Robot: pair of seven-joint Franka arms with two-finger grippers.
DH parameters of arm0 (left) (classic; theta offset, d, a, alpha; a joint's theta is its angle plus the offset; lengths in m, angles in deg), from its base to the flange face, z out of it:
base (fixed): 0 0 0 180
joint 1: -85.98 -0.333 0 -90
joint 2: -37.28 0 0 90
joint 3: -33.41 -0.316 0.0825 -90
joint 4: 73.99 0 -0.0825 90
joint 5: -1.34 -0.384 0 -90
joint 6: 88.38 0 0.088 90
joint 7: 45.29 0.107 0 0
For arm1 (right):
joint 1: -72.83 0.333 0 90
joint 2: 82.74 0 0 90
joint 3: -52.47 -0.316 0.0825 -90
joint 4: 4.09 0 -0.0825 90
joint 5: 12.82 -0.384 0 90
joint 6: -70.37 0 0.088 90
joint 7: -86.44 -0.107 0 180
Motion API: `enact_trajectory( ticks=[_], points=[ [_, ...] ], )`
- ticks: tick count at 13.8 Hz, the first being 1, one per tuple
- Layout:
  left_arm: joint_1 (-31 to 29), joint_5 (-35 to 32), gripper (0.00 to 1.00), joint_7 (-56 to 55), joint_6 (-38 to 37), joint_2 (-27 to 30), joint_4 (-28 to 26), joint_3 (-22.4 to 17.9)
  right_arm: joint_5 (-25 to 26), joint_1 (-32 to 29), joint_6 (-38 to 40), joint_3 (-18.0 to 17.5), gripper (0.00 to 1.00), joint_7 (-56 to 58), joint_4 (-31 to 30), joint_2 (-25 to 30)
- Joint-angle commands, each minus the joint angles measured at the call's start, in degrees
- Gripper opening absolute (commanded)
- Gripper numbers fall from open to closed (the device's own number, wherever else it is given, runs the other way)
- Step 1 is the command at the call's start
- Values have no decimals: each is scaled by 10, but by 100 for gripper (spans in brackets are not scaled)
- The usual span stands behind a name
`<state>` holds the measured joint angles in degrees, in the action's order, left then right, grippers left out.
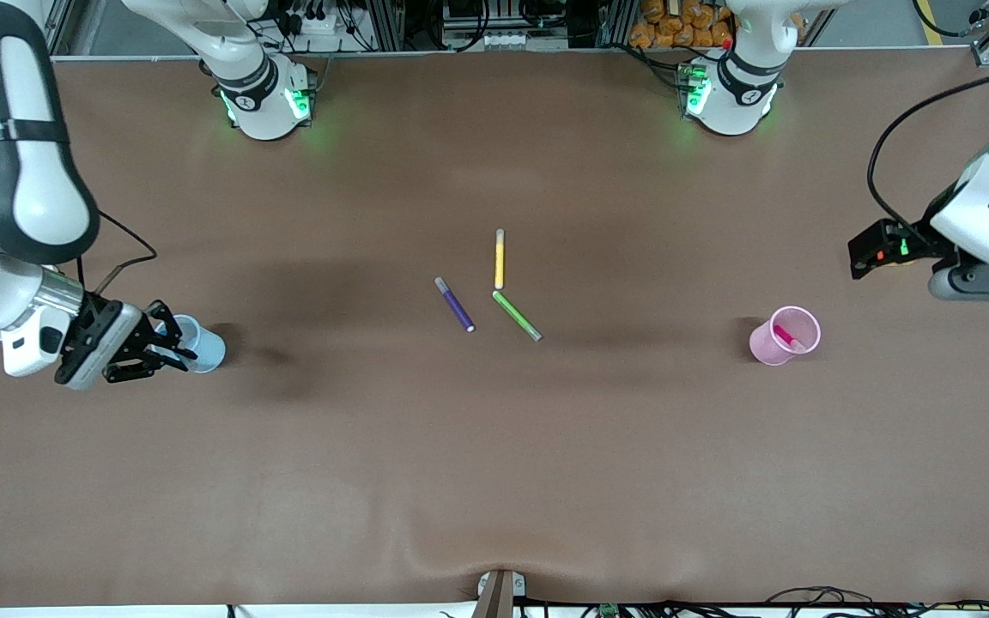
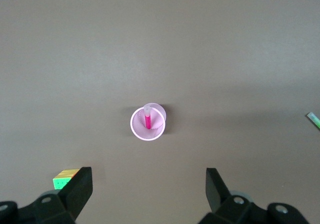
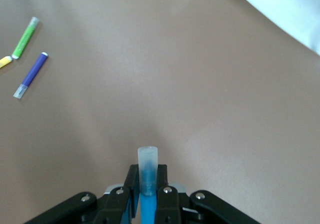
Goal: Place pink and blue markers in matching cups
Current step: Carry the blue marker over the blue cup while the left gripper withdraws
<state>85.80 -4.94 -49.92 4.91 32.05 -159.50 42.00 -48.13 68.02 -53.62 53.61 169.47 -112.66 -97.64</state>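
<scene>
Toward the right arm's edge of the brown worktop, the right gripper (image 1: 170, 348) pinches the slim bright blue marker (image 3: 148, 181) over the pale blue translucent cup (image 1: 200, 342), seemingly to drop it in, while the left gripper (image 2: 149, 186) is spread apart, its magenta-pink marker (image 1: 787, 336) already standing in the pale pink translucent cup (image 1: 776, 345).

Nothing readable anywhere. No lettering, labels, brand names or numbers on the pink cup (image 1: 785, 336), the blue cup (image 1: 203, 343), the three loose pens or the tabletop (image 1: 494, 481). Small dark round marks on the arm bases (image 1: 264, 99) near the green lights, too tiny to make out.
</scene>
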Motion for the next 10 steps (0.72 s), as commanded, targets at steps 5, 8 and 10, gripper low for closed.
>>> enact_trajectory(
  ticks=[5,8,10],
  points=[
    [40,29,100,40,-62,45,-1,-65,-149,-75,56,-10,6,232,-53,9],
    [33,29,100,69,-100,70,-4,-68,-163,-101,112,-10,6,248,-53,-1],
    [31,29,100,69,-127,98,-31,-68,-163,-109,115,-10,7,273,-53,-12]
  ],
)
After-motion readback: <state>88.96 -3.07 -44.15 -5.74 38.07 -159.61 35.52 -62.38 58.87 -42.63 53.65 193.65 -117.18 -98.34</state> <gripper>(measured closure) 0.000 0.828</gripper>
